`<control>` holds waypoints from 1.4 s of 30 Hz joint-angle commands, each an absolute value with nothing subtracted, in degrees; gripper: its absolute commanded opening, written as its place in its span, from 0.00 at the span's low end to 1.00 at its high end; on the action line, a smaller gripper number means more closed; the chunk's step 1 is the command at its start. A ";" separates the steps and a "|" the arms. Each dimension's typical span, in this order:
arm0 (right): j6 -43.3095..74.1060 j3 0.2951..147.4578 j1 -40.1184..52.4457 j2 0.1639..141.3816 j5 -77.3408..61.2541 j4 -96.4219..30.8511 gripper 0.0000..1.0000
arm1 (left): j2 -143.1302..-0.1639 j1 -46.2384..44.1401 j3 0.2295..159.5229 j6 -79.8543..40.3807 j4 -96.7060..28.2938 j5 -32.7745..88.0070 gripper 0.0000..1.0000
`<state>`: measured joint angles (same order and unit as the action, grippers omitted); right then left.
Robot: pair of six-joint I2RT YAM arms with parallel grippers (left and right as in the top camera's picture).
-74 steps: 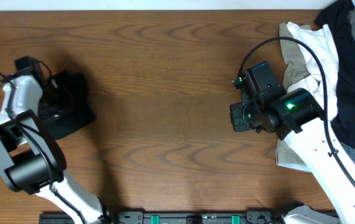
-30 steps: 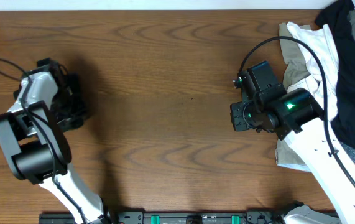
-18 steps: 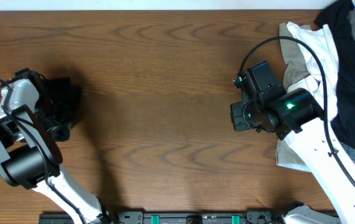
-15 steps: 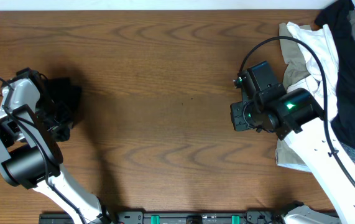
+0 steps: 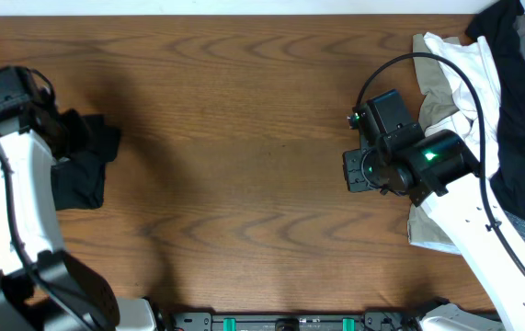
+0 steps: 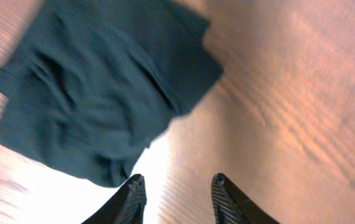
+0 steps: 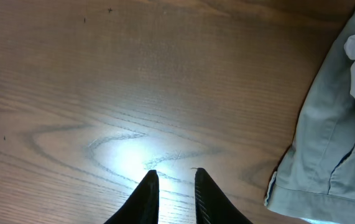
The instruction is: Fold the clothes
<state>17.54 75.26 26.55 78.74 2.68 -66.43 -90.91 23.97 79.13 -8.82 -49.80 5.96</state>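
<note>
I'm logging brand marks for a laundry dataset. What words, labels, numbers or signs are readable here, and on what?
None readable. The folded black fabric shirt shows no logo or lettering in either view, and the left wrist view is blurred. The white and beige cloth garments and brown wooden table carry no text.

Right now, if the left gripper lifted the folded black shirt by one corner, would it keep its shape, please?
Probably not: the black shirt shows soft wrinkles and loose layered edges, so it would likely droop and unfold. Pushed, it would likely bunch rather than slide.
</note>
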 commanded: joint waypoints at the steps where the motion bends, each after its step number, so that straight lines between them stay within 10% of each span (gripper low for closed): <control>1: 17.54 75.22 26.04 78.89 3.64 -66.63 0.18 | -91.74 25.67 79.46 -9.85 -49.25 1.10 0.26; 3: 17.58 75.22 26.04 78.89 3.62 -66.63 0.19 | -92.82 26.52 79.24 -13.39 -48.93 -5.06 0.06; 14: 17.76 75.22 26.04 78.89 2.79 -67.11 0.19 | -106.56 27.53 79.18 -19.35 -47.70 -24.77 0.06; 42: 17.76 75.22 26.04 78.89 2.79 -67.88 0.19 | -120.73 31.29 78.96 -20.45 -41.10 -29.74 0.06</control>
